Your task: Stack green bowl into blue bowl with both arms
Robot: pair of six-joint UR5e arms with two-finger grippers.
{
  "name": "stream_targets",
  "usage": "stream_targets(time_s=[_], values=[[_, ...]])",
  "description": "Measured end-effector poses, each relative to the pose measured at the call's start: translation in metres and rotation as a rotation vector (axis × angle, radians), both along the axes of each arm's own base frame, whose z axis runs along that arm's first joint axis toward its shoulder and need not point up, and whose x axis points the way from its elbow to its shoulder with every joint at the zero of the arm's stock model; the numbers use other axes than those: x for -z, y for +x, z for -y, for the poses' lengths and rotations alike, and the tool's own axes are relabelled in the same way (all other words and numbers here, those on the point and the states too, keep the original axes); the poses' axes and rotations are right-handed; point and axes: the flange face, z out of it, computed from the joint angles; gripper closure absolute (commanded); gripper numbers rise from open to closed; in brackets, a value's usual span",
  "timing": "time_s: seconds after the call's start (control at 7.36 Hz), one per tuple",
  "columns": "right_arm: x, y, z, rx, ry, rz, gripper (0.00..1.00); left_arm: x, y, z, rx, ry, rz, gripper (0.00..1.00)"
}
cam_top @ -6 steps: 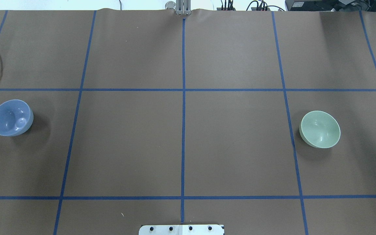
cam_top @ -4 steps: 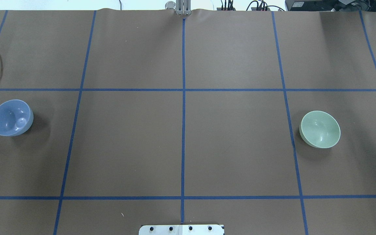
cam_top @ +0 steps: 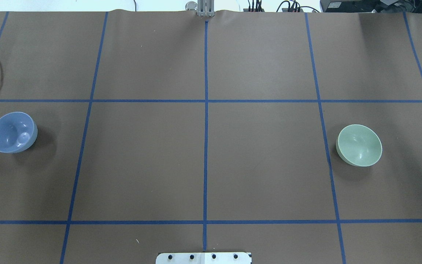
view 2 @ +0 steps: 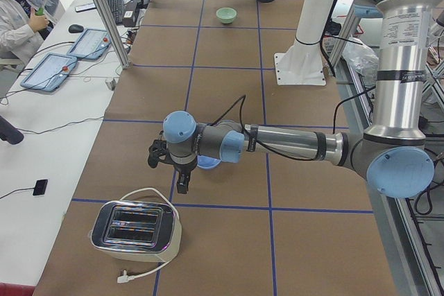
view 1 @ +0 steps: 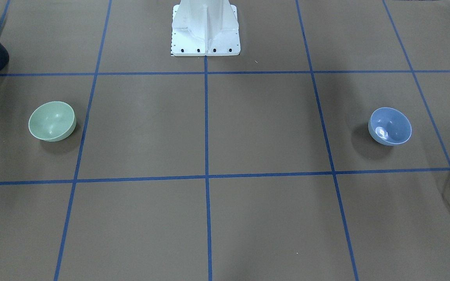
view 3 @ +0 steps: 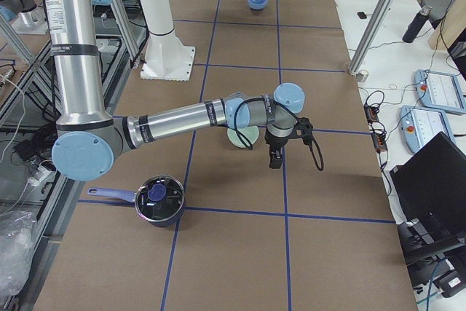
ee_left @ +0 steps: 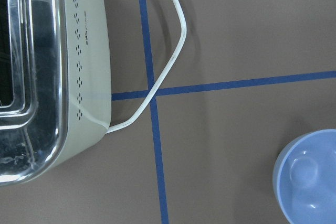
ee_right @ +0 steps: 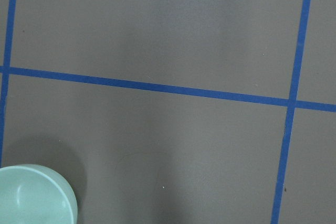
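Note:
The green bowl (cam_top: 359, 145) stands upright on the right of the table, also seen in the front view (view 1: 52, 121) and at the right wrist view's lower left corner (ee_right: 34, 195). The blue bowl (cam_top: 13, 132) stands upright far left, also at the left wrist view's right edge (ee_left: 310, 177). My left gripper (view 2: 173, 171) hovers beside the blue bowl (view 2: 208, 165), between it and the toaster. My right gripper (view 3: 275, 158) hovers beside the green bowl (view 3: 244, 137). I cannot tell whether either gripper is open or shut. Neither holds a bowl.
A toaster (view 2: 135, 230) with a white cable (ee_left: 168, 51) sits at the table's left end. A dark pot with a glass lid (view 3: 159, 198) sits at the right end. The white pedestal base (view 1: 205, 35) stands at the robot's side.
A black bit of the right gripper at the overhead view's right edge has shifted slightly toward the far side. Both bowls have not moved.

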Motion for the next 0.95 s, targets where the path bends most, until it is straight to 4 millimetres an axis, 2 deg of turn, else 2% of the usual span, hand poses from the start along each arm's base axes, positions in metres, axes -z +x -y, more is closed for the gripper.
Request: stream_targets(time_s=[0.54,0.68,0.95], values=[[0.037,-0.038,0.016,0.062,0.079,-0.005,0.0,0.028,0.085,0.004,0.036,-0.029,-0.058,0.0],[0.044,-0.043,0.018,0.07,0.094,-0.005,0.0,0.03,0.103,0.002,0.03,-0.041,-0.066,0.01],[0.059,-0.067,0.021,0.11,0.12,0.003,0.0,0.027,0.131,-0.003,-0.001,-0.058,-0.064,0.02]])
